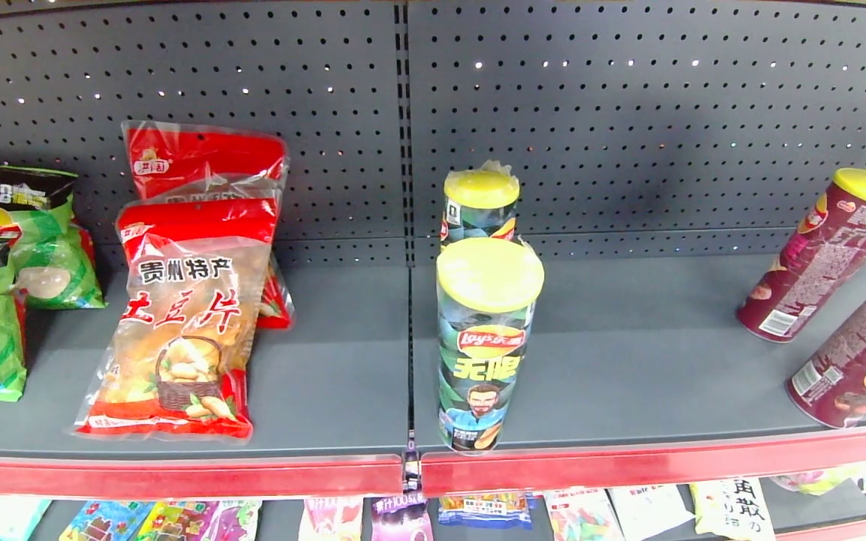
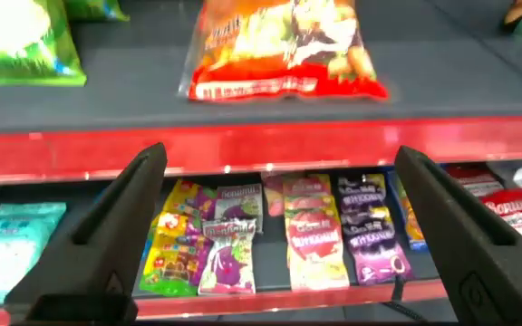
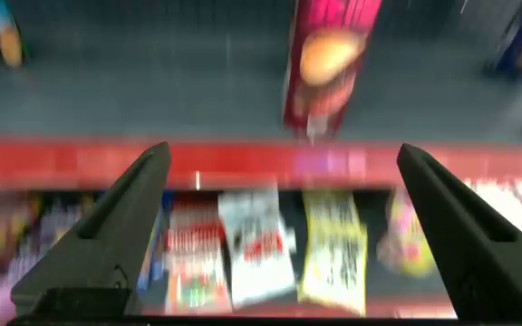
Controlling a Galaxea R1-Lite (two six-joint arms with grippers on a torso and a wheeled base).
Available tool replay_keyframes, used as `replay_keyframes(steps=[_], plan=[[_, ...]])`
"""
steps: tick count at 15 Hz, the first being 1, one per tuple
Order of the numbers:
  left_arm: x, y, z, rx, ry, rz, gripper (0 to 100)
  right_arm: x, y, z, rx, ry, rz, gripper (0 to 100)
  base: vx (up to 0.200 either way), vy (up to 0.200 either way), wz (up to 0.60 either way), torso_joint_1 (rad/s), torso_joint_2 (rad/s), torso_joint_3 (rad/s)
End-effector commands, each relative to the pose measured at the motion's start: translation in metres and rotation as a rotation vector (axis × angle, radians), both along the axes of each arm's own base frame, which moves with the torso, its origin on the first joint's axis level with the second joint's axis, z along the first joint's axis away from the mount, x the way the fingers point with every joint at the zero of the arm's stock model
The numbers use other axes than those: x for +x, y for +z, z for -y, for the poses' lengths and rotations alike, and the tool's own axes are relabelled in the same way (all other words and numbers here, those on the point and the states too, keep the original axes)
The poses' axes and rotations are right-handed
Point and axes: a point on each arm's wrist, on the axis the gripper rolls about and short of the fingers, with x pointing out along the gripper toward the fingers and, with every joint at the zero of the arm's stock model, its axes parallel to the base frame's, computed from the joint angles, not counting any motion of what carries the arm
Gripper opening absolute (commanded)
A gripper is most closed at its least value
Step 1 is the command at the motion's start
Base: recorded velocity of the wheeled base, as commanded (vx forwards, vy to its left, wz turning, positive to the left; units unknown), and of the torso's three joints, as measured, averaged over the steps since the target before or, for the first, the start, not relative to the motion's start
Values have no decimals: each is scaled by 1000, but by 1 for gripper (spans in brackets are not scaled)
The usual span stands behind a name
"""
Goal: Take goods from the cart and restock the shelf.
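A: Left gripper (image 2: 281, 154)?
B: Fingers spread wide, nothing held. The red lip of the shelf (image 2: 53, 145) runs straight ahead of the tips. The red chip bag (image 2: 284, 45) lies just past the lip, about centred between the fingers. The green bag (image 2: 21, 41) is out beyond one finger.
A: Right gripper (image 3: 284, 149)?
B: Wide open, empty. A maroon can (image 3: 329, 63) stands ahead of it on the shelf, past the lip, near centre.
A: Anything else?
B: Small packets (image 3: 252, 240) on the lower shelf show between its fingers. Green can (image 1: 484, 338) with a yellow lid mid-shelf, at the front edge.
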Motion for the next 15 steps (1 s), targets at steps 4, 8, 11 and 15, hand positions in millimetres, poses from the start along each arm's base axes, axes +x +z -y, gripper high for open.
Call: replay_keyframes(steps=[4,8,11,15], plan=[[-2,-3,0,4,20,30,100,4,-18,-1,19,67,-100,100,0,0,0,0,0,0],[-2,-3,0,4,20,30,100,4,-18,-1,61,51,-103,100,0,0,0,0,0,0],[-2,-3,0,7,19,30,100,4,-18,-1,61,49,-103,100,0,0,0,0,0,0],[-2,-3,0,6,19,30,100,4,-18,-1,61,49,-103,100,-150,0,0,5,2,3]])
